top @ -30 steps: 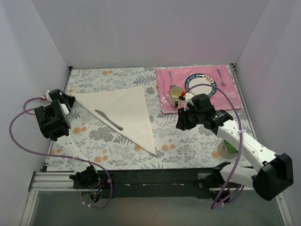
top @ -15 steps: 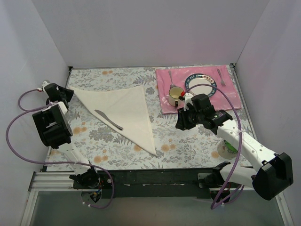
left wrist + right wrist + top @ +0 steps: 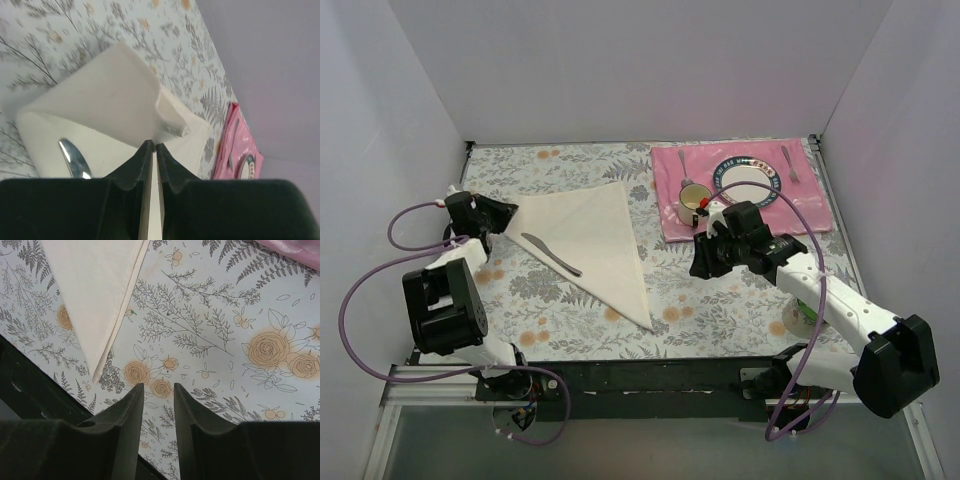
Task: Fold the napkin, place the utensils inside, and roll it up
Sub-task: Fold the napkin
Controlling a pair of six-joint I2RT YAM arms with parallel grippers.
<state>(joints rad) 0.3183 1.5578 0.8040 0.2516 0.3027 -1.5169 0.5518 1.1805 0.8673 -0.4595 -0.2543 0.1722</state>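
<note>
The off-white napkin (image 3: 592, 232) lies as a folded triangle on the floral tablecloth, with the silver knife (image 3: 552, 254) on its left part. My left gripper (image 3: 506, 212) is shut on the napkin's left corner. In the left wrist view the cloth (image 3: 100, 105) is lifted and curled over from the pinched tips (image 3: 153, 145), and the knife (image 3: 74, 159) shows below it. My right gripper (image 3: 703, 264) hovers right of the napkin, open and holding nothing; its wrist view shows the gripper (image 3: 159, 390) over bare tablecloth with the napkin's near point (image 3: 97, 315) at upper left.
A pink placemat (image 3: 800, 205) at the back right carries a plate (image 3: 748, 180), a mug (image 3: 692, 200), a fork (image 3: 686, 165) and a spoon (image 3: 789, 162). A green tape roll (image 3: 807, 315) sits near the right arm. White walls enclose the table.
My left gripper shut on the napkin's left corner and moved right with it, curling the cloth toward the knife. The right arm shifted only slightly.
</note>
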